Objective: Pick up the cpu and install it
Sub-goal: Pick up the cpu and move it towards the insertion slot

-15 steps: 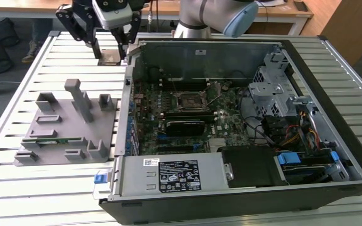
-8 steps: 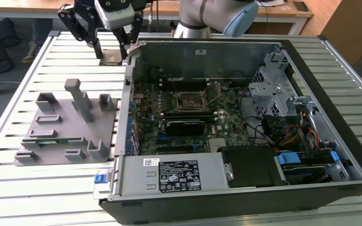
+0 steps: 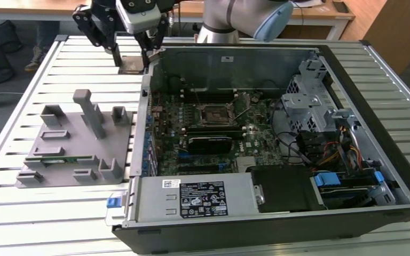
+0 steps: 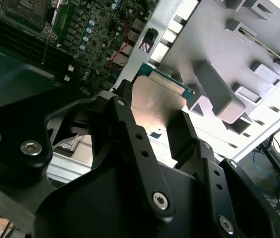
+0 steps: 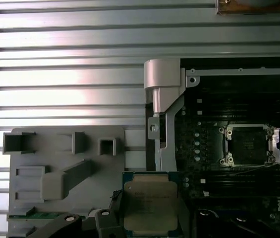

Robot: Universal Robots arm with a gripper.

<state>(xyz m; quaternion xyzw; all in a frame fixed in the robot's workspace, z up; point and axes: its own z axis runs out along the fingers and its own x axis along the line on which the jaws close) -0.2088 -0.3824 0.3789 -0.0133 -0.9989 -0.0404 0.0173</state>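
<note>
On slatted table (image 3: 62,224) a computer case (image 3: 262,232), parts holder (image 3: 55,160) to the exterior view's left, cpu (image 5: 151,203) in hand (image 3: 129,58) beyond it.

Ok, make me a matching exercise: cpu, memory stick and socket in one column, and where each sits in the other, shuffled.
Things:
1. cpu
2. memory stick
3. socket

Places:
A. on the motherboard
B. gripped between the fingers
C. lying in the gray holder

Pairs: 1-B, 2-C, 3-A
</note>
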